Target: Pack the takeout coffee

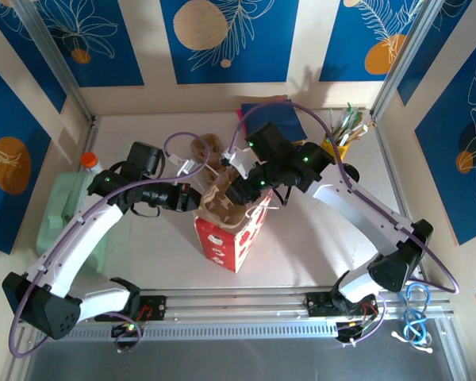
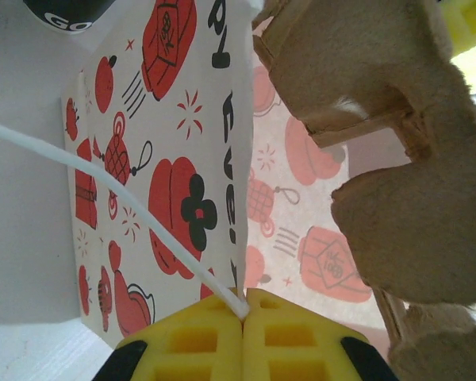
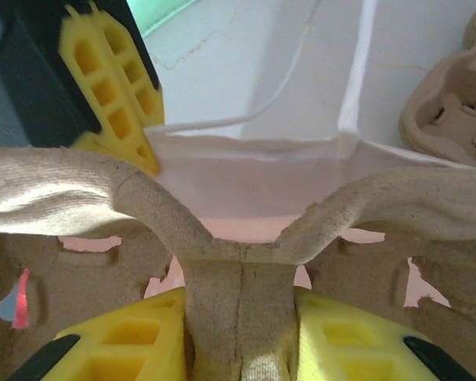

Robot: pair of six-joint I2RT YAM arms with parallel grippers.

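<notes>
Centrally in the top view, red-and-white printed paper bag (image 1: 222, 242) upright on the white surface (image 1: 333, 230), mouth open. At the lower edge of the left wrist view, left pincer (image 2: 244, 317) pinched closed on the bag's string handle (image 2: 103, 178), yellow fingertips pressed together around the white cord. At the bottom of the right wrist view, right pincer (image 3: 242, 317) clamped on the central rib of a brown pulp cup carrier (image 3: 63, 190), held partly inside the bag's mouth, wings spreading left and right across the frame. At the upper left edge of the left wrist view, takeout coffee (image 2: 67, 9) cropped to a dark band with white lettering, on the surface outside the bag. Above centre in the top view, second pulp carrier (image 1: 209, 151) behind the bag. At upper right, yellow pot of utensils (image 1: 339, 147).
</notes>
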